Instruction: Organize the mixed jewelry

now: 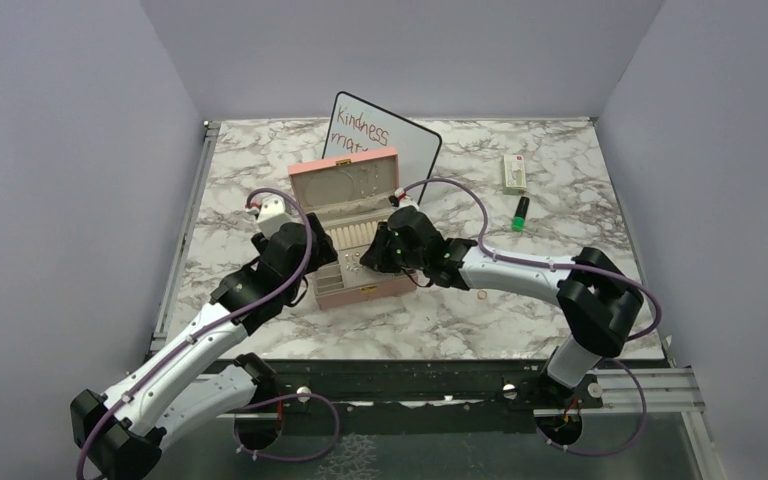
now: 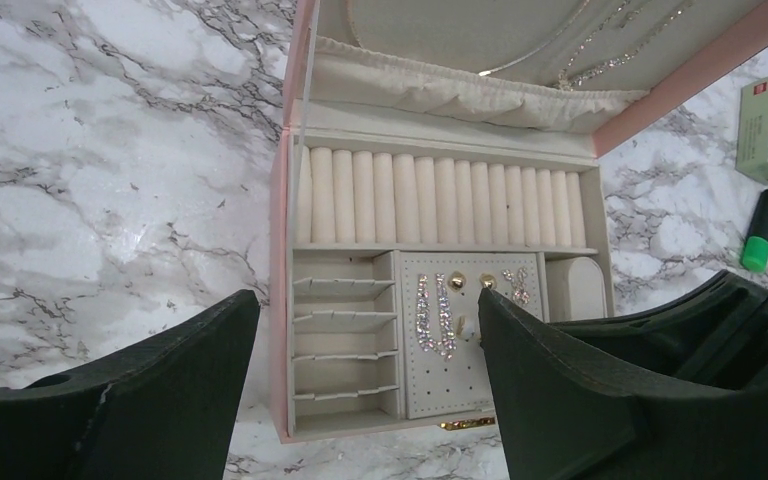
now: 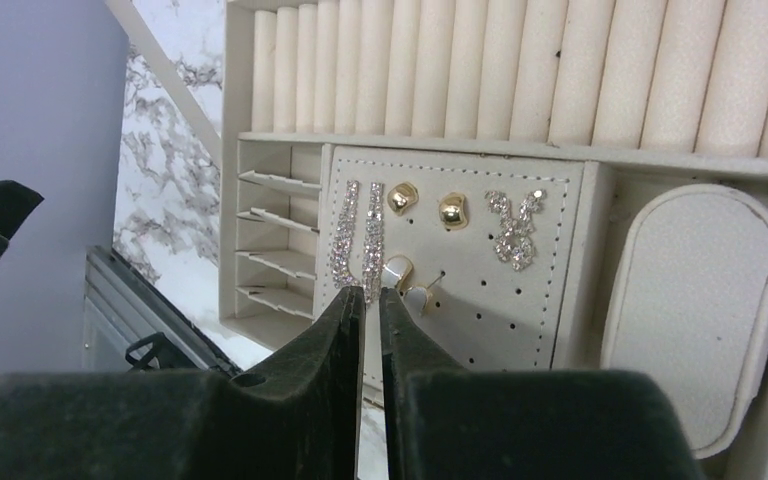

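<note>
The open pink box stands mid-table, with cream ring rolls and a perforated earring panel. Pinned on the panel are the mixed jewelry: a pair of long rhinestone earrings, two gold studs, a sparkly cluster and two white-gold earrings. One tiny gold ring lies on the marble right of the box. My left gripper hovers open over the box's front left. My right gripper is all but shut, a thin slit between its fingers, nothing in them, tips just before the white-gold earrings.
Behind the box leans a small whiteboard with handwriting. A white-green packet and a green marker lie at the back right. Small divided compartments fill the box's front left; a padded oval cushion sits at its right.
</note>
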